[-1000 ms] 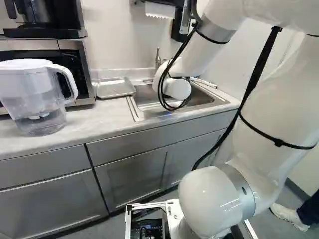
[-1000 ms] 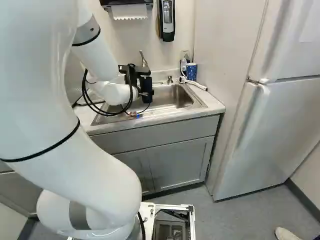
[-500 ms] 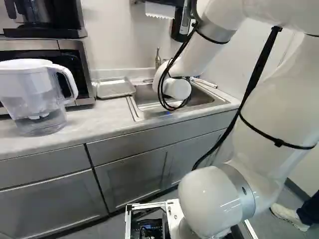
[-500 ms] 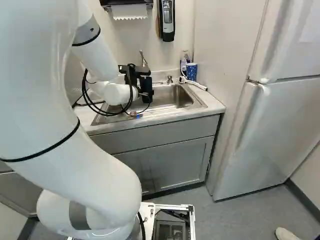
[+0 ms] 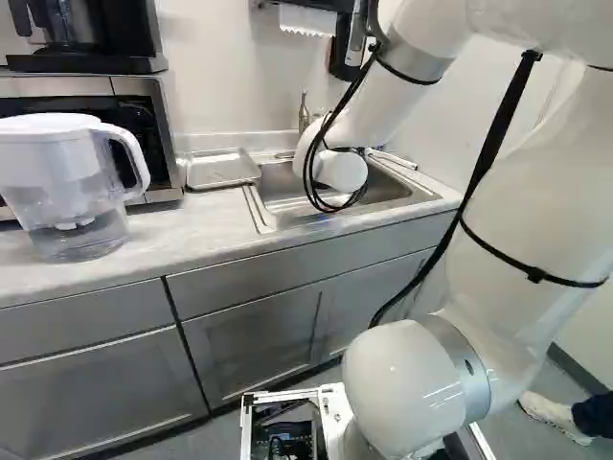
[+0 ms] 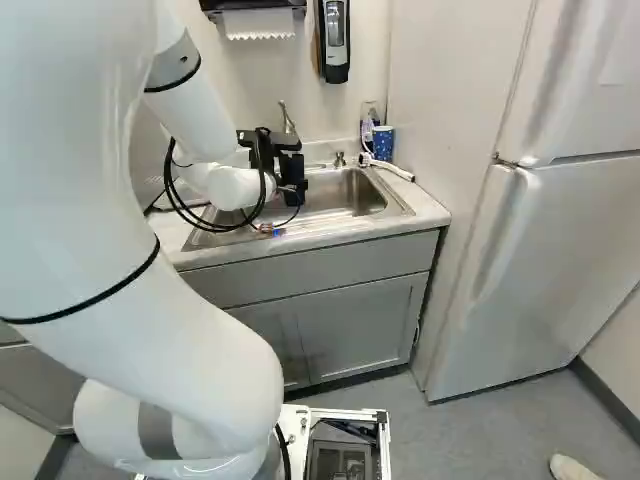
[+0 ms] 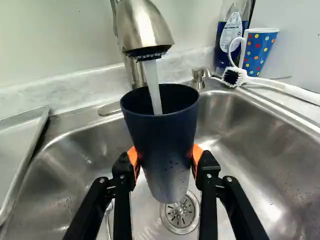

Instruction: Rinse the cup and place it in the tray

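Note:
The black gripper [image 6: 292, 178], seen over the sink in the right base view, is shut on the cup; in the wrist view the gripper [image 7: 164, 162] has its orange pads against both sides of it. The cup [image 7: 162, 135] is dark blue fading to grey at its base, upright with its mouth up. Water runs from the metal faucet [image 7: 145, 30] straight into the cup above the sink [image 7: 240, 165]. A shallow metal tray [image 5: 222, 170] lies on the counter left of the sink in the left base view; its edge also shows in the wrist view.
A dotted blue cup [image 7: 259, 52], a bottle [image 7: 231, 37] and a white brush [image 7: 240, 77] are at the sink's back corner. A water pitcher [image 5: 72, 192] and microwave [image 5: 144, 125] occupy the counter. A fridge [image 6: 560, 260] stands right of the sink.

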